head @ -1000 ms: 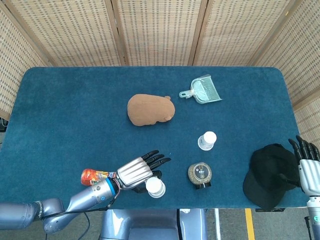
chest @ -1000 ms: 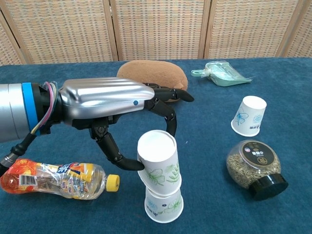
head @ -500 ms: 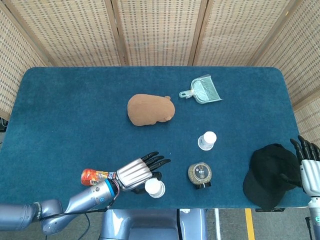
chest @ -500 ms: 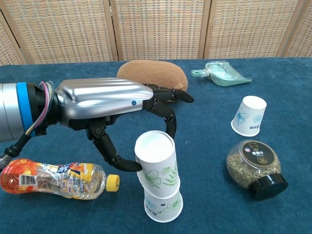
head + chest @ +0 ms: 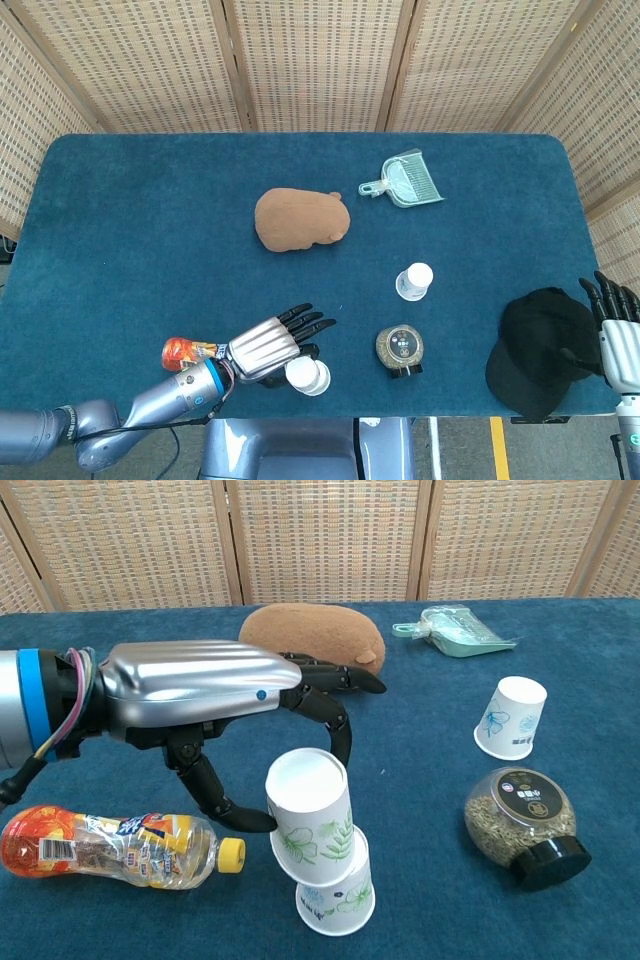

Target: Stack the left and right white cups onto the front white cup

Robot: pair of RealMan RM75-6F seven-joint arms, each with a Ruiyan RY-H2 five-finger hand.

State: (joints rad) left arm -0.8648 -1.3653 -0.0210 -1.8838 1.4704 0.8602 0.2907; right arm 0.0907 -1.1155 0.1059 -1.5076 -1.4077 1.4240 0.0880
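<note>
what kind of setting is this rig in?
Probably a lab or data-collection booth, not a home. A blue-carpeted table is fenced by woven screens, and unrelated props are scattered on it: plush toy, dustpan, black cap, white cups.

Dark teal carpeted surface (image 5: 150, 220). Near left: two white cups, the upper cup (image 5: 309, 816) and lower cup (image 5: 338, 902), both printed with green leaves; silver-and-black left robot hand (image 5: 215, 700); orange-labelled, yellow-capped bottle (image 5: 110, 846). Right: white cup with blue print (image 5: 510, 717), black cap (image 5: 540, 350). Far: brown plush (image 5: 298, 219), mint dustpan (image 5: 408, 180).
</note>
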